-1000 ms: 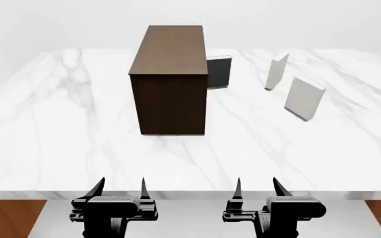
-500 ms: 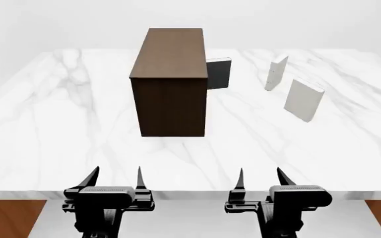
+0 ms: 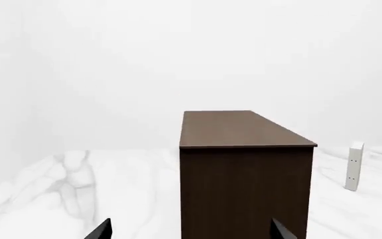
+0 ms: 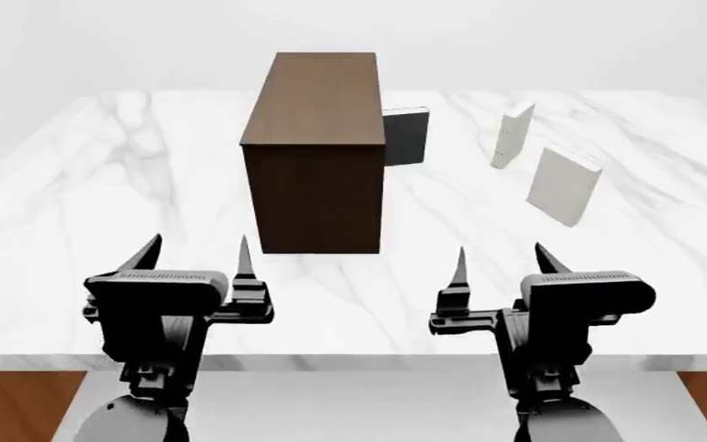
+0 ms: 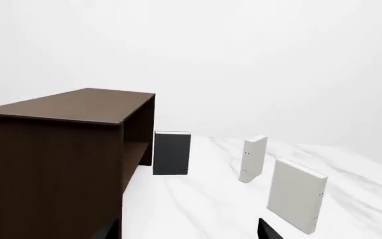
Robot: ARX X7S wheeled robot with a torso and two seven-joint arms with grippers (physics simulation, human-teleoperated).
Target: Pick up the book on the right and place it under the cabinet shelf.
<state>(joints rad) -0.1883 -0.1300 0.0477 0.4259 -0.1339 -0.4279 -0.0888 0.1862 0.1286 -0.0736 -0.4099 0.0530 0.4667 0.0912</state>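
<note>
White marble table (image 4: 108, 230), plain grey-white backdrop. Target book (image 4: 562, 186) stands upright on its edge at the right, well apart from both arms, untouched. Thinner white book (image 4: 512, 135) stands beyond it; dark book (image 4: 407, 136) stands just beside the cabinet shelf (image 4: 317, 147), on its open side. Right wrist view shows that open side and the hollow beneath the top. Right gripper (image 4: 499, 265) spread wide, empty, near the table's front edge. Left gripper (image 4: 194, 255) likewise wide, empty. Judgement: nothing done yet; reach, grasp, carry and placement all remain.
</note>
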